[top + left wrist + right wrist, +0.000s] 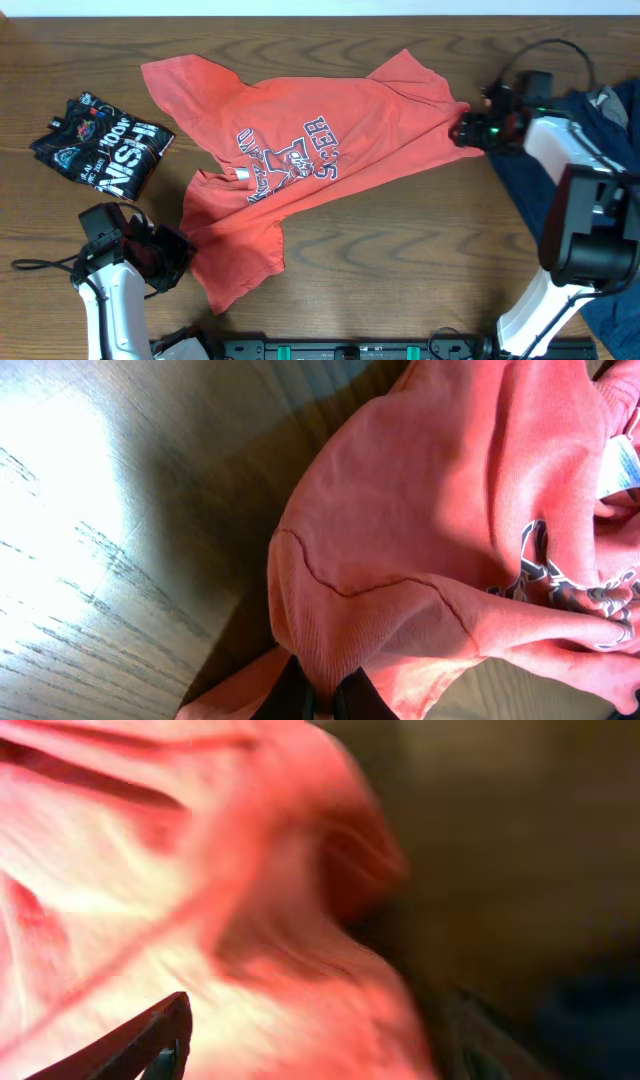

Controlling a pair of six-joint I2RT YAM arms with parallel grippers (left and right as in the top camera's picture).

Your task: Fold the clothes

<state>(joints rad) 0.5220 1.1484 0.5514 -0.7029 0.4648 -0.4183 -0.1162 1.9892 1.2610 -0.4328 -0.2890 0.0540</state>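
The orange-red T-shirt (330, 150) lies crumpled across the middle of the table, chest lettering up. My left gripper (178, 252) is at its lower left edge. In the left wrist view the left gripper (322, 700) is shut on a fold of the shirt (430, 510). My right gripper (462, 128) is at the shirt's right sleeve end. In the blurred right wrist view its fingers (310, 1050) stand apart with the shirt's cloth (150, 870) between them. The black white-printed garment (100, 145) lies folded at the far left. The navy garment (515, 175) lies under my right arm.
The wooden table (400, 260) shows bare wood in front of the shirt and along its far edge. The right arm's white body (570, 200) stands over the navy cloth at the right edge.
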